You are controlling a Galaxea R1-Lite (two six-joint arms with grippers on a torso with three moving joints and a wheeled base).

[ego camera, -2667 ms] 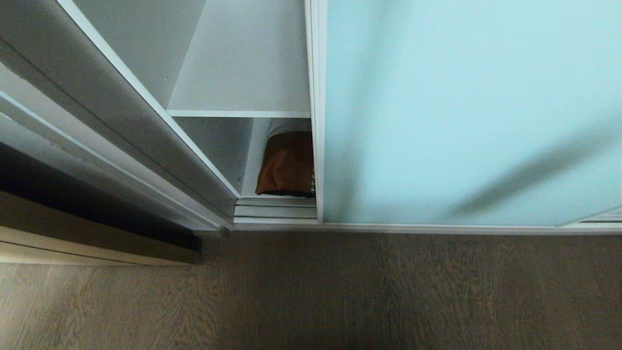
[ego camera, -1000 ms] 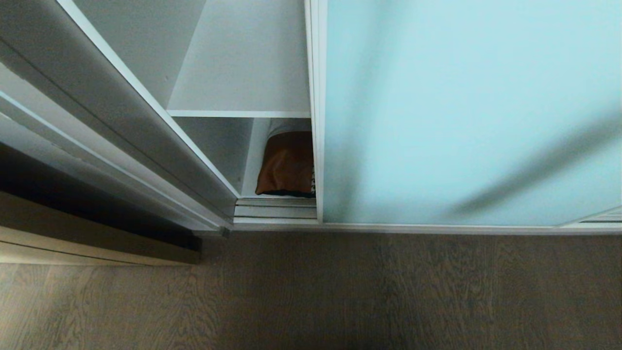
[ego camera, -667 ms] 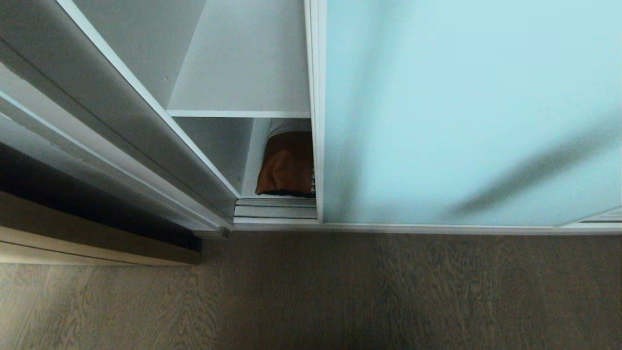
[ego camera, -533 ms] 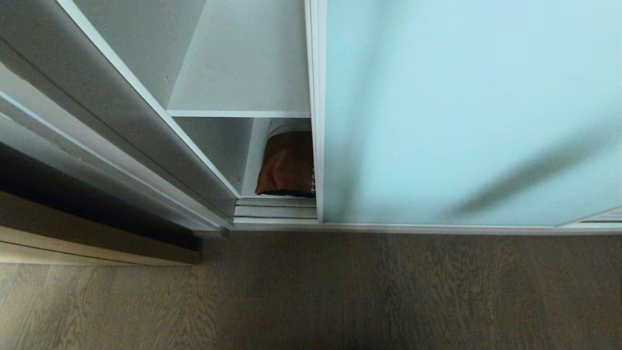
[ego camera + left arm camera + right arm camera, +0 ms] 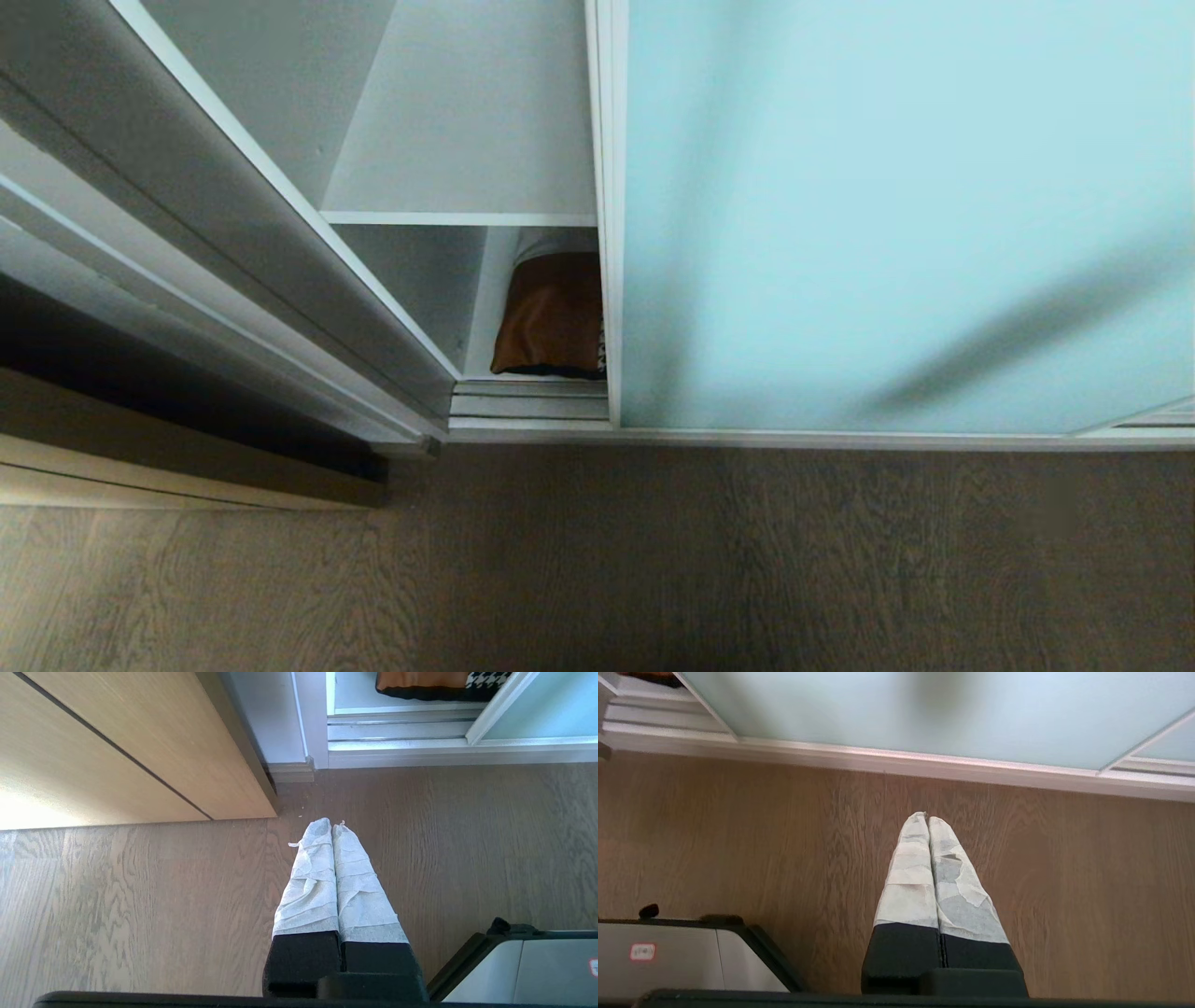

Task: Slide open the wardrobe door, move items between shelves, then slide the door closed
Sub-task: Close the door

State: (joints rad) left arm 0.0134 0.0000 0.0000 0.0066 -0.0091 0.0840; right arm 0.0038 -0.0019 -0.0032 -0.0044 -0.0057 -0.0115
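A home bedroom: fitted wardrobe (image 5: 467,112), wooden floor (image 5: 653,560).

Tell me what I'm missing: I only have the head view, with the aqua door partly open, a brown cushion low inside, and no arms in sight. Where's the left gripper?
Observer: The left gripper hangs over the wooden floor, fingers pressed shut, holding nothing.
Operator: And the right one?
Observer: The right gripper is also shut and empty, above the floor in front of the sliding wardrobe door.
Operator: Is the cushion plain brown?
Observer: No. The left wrist view shows a black-and-white houndstooth patch on the cushion beside the rust-brown.
Operator: Anything near the left arm?
Observer: A light wooden door stands beside it, apart from the gripper.
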